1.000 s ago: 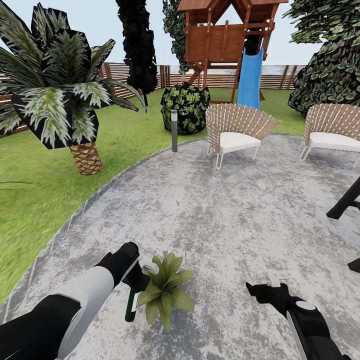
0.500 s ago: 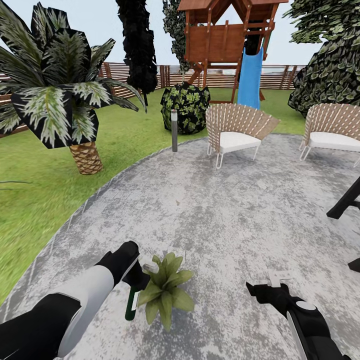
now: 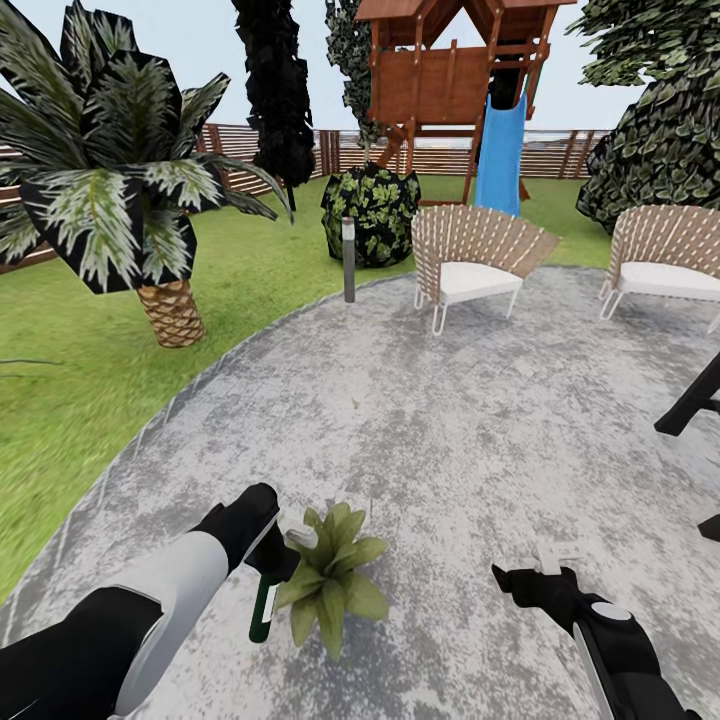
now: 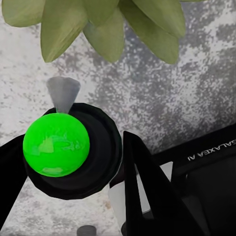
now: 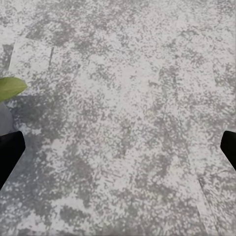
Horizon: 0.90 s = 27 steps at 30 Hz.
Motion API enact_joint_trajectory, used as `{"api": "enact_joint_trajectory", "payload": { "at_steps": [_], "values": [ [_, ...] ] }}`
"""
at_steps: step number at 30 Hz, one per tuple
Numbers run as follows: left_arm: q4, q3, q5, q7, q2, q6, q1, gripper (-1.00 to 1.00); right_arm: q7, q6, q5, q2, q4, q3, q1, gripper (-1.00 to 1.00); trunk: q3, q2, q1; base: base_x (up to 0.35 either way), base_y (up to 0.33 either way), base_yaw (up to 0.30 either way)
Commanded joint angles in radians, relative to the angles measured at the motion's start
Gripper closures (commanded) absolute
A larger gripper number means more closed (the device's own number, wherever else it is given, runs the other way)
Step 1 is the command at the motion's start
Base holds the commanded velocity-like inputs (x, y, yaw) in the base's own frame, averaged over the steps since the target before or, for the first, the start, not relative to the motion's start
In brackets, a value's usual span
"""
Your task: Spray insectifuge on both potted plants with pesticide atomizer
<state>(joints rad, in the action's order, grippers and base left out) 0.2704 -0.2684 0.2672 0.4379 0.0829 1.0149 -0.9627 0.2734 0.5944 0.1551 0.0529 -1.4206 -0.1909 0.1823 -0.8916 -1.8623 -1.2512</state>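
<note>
Left end effector point(image 3: 268, 560) clamped on pesticide atomizer point(image 3: 264, 608), angled down beside potted plant point(image 3: 330, 580).

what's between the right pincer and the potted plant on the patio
Only bare mottled-grey paved patio: in the head view, nothing stands between the right pincer and the small green-leaved potted plant.
</note>
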Motion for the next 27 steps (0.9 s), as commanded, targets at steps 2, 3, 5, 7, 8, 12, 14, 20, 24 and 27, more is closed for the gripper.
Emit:
{"api": "enact_joint_trajectory", "payload": {
  "at_steps": [2, 3, 5, 7, 8, 12, 14, 20, 24, 27],
  "values": [
    [0.001, -0.002, 0.010, 0.010, 0.000, 0.002, 0.000, 1.00, 0.009, 0.004, 0.011, 0.000, -0.001, -0.001, 0.001, -1.00, -0.004, -0.008, -0.004, 0.000, 0.000, 0.000],
    [0.002, -0.001, 0.010, 0.010, 0.000, 0.002, 0.000, 1.00, 0.009, 0.004, 0.012, 0.000, -0.001, -0.001, 0.001, -1.00, -0.004, -0.008, -0.004, 0.000, 0.000, 0.000],
    [0.001, 0.000, 0.010, 0.010, 0.000, 0.002, 0.001, 1.00, 0.009, 0.004, 0.013, 0.000, -0.001, -0.001, 0.001, -1.00, -0.004, -0.008, -0.004, 0.000, 0.000, 0.000],
    [0.001, 0.001, 0.010, 0.010, 0.000, 0.002, 0.001, 1.00, 0.009, 0.004, 0.014, -0.001, 0.000, -0.001, 0.001, -1.00, -0.004, -0.008, -0.004, 0.000, 0.000, 0.000],
    [0.002, 0.001, 0.010, 0.010, 0.000, 0.002, 0.001, 1.00, 0.009, 0.004, 0.015, -0.001, 0.000, -0.001, 0.001, -1.00, -0.004, -0.008, -0.004, 0.000, 0.000, 0.000],
    [0.002, -0.002, 0.010, 0.010, 0.000, 0.002, 0.001, 1.00, 0.009, 0.004, 0.014, -0.001, 0.001, -0.001, 0.001, -1.00, -0.004, -0.008, -0.004, 0.000, 0.000, 0.000],
    [0.002, -0.003, 0.010, 0.010, 0.000, 0.002, 0.001, 1.00, 0.009, 0.004, 0.014, -0.001, 0.002, -0.001, 0.000, -1.00, -0.007, -0.015, -0.008, 0.000, 0.000, 0.000],
    [0.002, -0.003, 0.011, 0.010, 0.000, 0.002, 0.001, 1.00, 0.009, 0.124, 0.014, 0.000, 0.003, -0.001, 0.001, -1.00, -0.013, -0.029, -0.015, 0.000, 0.000, 0.000],
    [0.002, -0.004, 0.013, 0.009, 0.000, 0.002, 0.001, 1.00, 0.010, 0.206, 0.012, 0.000, 0.003, -0.001, 0.001, -1.00, -0.013, -0.029, -0.015, 0.000, 0.000, 0.000],
    [0.002, -0.003, 0.012, 0.009, -0.001, 0.002, 0.001, 1.00, 0.010, 0.212, 0.011, -0.001, 0.003, 0.000, 0.001, -1.00, -0.013, -0.029, -0.015, 0.000, 0.000, 0.000]
  ]
}}
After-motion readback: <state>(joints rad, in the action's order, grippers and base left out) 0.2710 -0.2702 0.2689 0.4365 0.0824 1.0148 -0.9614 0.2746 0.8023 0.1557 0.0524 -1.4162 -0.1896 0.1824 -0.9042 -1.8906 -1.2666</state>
